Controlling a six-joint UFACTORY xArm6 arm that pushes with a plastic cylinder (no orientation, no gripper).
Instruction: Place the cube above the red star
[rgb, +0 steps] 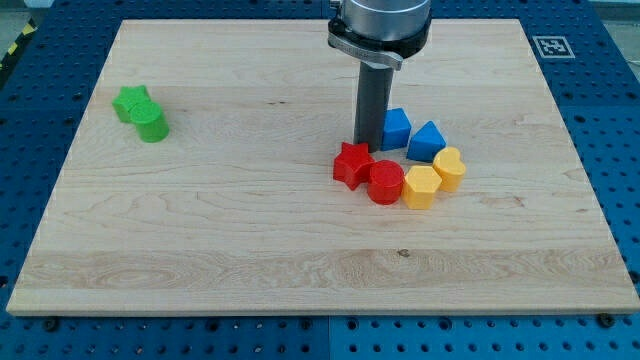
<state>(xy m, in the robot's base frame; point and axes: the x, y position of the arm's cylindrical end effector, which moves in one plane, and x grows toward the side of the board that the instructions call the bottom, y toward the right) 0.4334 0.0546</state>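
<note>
Eight blocks sit on the tabletop (250, 230), six of them bunched right of centre and two off at the far left. No jaws here, so nothing is open, closed or gripped: the arm ends in a plain dark rod, and my tip (371, 146) stands on the wood just beyond the red star (352, 163), close to its far right point; whether it touches the star I cannot tell. The rod's right side is against the blue cube (396, 128), covering the cube's left edge.

That cube shows a lighter top face and a darker front face, and lies on the far side of the cluster, up and to the right of the star rather than straight beyond it. Just right of it is a second blue block (427, 141) with a peaked top. Touching the star on the right is a red cylinder (385, 182), then a yellow hexagon (419, 187) and a yellow heart (449, 168).

Well apart at far left, a green star (131, 102) touches a green cylinder (152, 123).
</note>
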